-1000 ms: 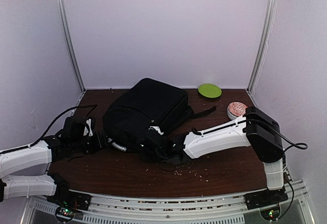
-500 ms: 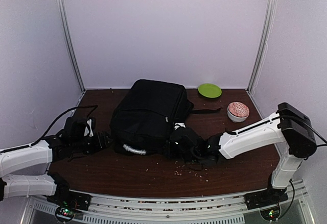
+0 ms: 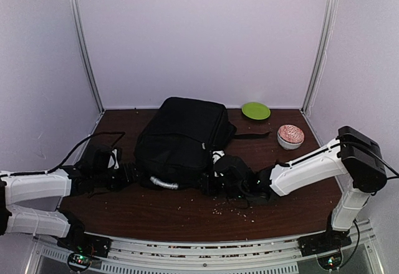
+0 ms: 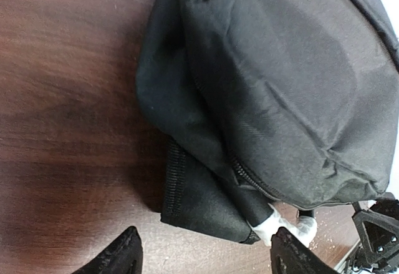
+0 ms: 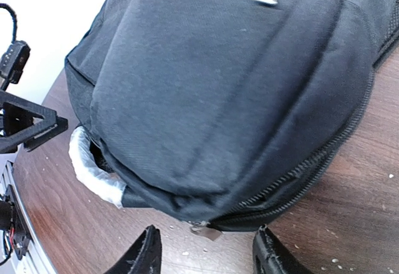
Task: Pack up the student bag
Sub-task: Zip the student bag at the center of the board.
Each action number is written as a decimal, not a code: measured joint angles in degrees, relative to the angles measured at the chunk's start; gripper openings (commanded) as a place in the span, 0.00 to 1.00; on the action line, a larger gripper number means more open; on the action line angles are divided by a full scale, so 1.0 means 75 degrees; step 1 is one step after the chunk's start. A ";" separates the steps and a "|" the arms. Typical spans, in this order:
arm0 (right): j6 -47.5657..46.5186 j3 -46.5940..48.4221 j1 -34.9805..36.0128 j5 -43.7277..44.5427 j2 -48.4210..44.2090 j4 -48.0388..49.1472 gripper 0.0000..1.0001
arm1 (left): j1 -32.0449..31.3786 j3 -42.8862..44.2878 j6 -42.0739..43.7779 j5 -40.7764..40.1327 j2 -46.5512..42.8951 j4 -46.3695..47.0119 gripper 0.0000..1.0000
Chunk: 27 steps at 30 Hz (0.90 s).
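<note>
The student bag [image 3: 182, 135], a large black fabric backpack, lies flat in the middle of the table with its grey-white handle [image 3: 163, 183] at the near edge. It fills the left wrist view [image 4: 280, 80] and the right wrist view [image 5: 218, 87]. My left gripper [image 3: 132, 175] is open and empty just left of the bag's near corner; its fingertips [image 4: 124, 255] frame the black strap end and the handle [image 4: 283, 227]. My right gripper [image 3: 209, 183] is open and empty at the bag's near right corner, with a zip pull [image 5: 209, 230] between the jaws.
A green plate [image 3: 255, 110] lies at the back right. A white bowl with pink-brown contents [image 3: 290, 135] stands near the right edge. Crumbs [image 3: 234, 206] are scattered on the brown table in front of the bag. A black strap [image 3: 252, 135] trails right.
Over the second the bag shifted right and squared up, and my right arm drew back to the right with it. In the last half second my left gripper moved closer to the bag.
</note>
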 measured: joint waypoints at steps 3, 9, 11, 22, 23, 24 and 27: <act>-0.0061 0.0157 0.0015 0.0000 0.0102 -0.0047 0.47 | 0.0000 0.0000 -0.0085 0.0122 0.0216 0.0187 0.71; -0.0096 0.0321 0.0020 0.0023 0.0318 -0.0204 0.40 | 0.0000 0.0012 -0.0140 0.0213 0.0323 0.0388 0.71; -0.0102 0.0370 0.0020 0.0055 0.0417 -0.0280 0.39 | 0.0000 0.0035 -0.0143 0.0230 0.0353 0.0414 0.71; -0.0227 0.0460 0.0023 0.0207 0.0551 -0.0595 0.26 | 0.0000 0.0052 -0.0154 0.0312 0.0527 0.0484 0.71; -0.0230 0.0475 0.0023 0.0213 0.0551 -0.0595 0.26 | 0.0000 0.0058 -0.0160 0.0321 0.0539 0.0484 0.71; -0.0230 0.0481 0.0023 0.0221 0.0557 -0.0597 0.25 | 0.0000 0.0064 -0.0163 0.0323 0.0551 0.0490 0.71; -0.0236 0.0565 0.0023 0.0236 0.0606 -0.0653 0.22 | 0.0000 0.0076 -0.0166 0.0329 0.0580 0.0519 0.71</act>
